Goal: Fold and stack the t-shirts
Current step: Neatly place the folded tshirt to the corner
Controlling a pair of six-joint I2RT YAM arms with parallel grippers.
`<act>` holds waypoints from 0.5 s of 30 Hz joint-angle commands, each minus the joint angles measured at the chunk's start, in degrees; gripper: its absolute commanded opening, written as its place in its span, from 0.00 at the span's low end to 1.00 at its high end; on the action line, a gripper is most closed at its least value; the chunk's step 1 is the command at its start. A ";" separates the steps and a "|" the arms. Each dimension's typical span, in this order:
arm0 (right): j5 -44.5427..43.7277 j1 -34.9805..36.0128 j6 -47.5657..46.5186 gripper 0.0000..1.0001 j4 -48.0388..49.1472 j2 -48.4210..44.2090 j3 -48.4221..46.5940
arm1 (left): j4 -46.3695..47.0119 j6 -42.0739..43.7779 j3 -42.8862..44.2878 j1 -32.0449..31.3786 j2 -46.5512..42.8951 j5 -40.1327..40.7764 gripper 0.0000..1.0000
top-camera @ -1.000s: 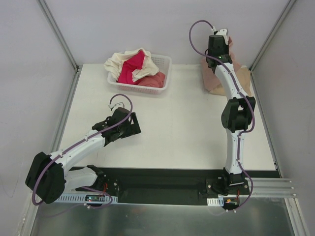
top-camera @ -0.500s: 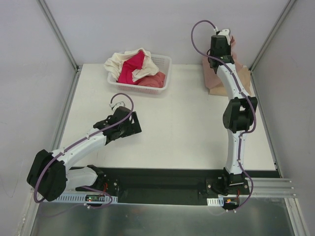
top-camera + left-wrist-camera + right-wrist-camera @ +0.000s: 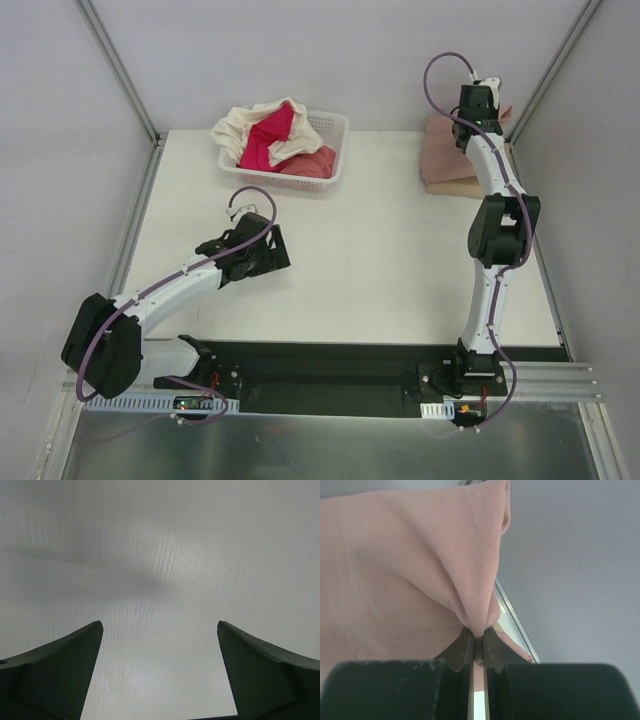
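Right tool (image 3: 478,638) pinches pink t-shirt (image 3: 395,570).

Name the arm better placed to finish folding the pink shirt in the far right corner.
Right. The right gripper is shut on a pinch of the pink t-shirt, which lies over the tan t-shirt. The left gripper hangs open over bare table, well away from that pile.
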State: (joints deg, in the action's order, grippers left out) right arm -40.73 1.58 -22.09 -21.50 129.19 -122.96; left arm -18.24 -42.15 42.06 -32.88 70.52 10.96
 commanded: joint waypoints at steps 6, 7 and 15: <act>5.83 -4.75 1.34 0.09 -0.56 4.49 -4.04 | -0.39 0.93 3.55 0.72 2.25 -1.38 0.99; 7.23 -5.44 1.43 0.11 -0.65 5.02 -4.39 | -0.39 1.02 3.64 0.72 2.25 -1.56 0.99; 11.11 -8.18 1.17 0.52 -3.11 11.53 -10.11 | -0.48 0.93 4.17 0.80 2.34 -2.52 0.99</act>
State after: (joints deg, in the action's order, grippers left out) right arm -31.97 -5.76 -20.95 -23.05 139.76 -127.50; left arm -18.31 -42.15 44.40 -32.88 72.86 9.65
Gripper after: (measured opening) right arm 0.387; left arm 0.993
